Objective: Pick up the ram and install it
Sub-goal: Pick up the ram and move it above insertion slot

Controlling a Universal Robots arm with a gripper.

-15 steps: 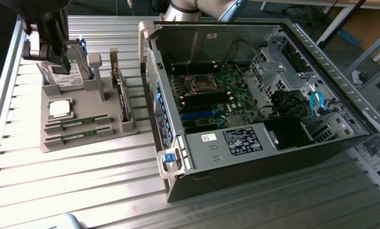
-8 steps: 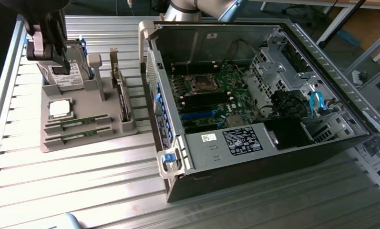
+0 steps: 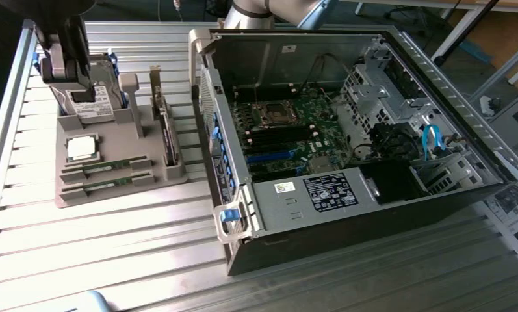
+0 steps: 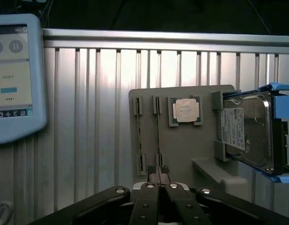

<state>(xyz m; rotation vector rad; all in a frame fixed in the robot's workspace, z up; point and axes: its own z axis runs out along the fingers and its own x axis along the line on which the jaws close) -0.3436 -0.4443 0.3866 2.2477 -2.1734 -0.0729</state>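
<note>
Hovering above the gray tray [image 4: 191,145] on the ribbed desk [image 4: 88,117], claw [image 4: 159,177] clenched on nothing — ram [image 4: 158,136] slotted on edge in the tray beside its twin [image 4: 139,136], open computer case [image 3: 328,244] nearby.

Ram [image 4: 157,136]: thin green stick, stood on edge, lengthwise straight ahead of the fingertips [image 4: 153,179]. Its twin [image 4: 139,136] lay parallel, just beside.

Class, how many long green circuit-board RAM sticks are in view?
2. One green RAM stick and a second stick lie side by side on the grey tray; more may be hidden.
</note>
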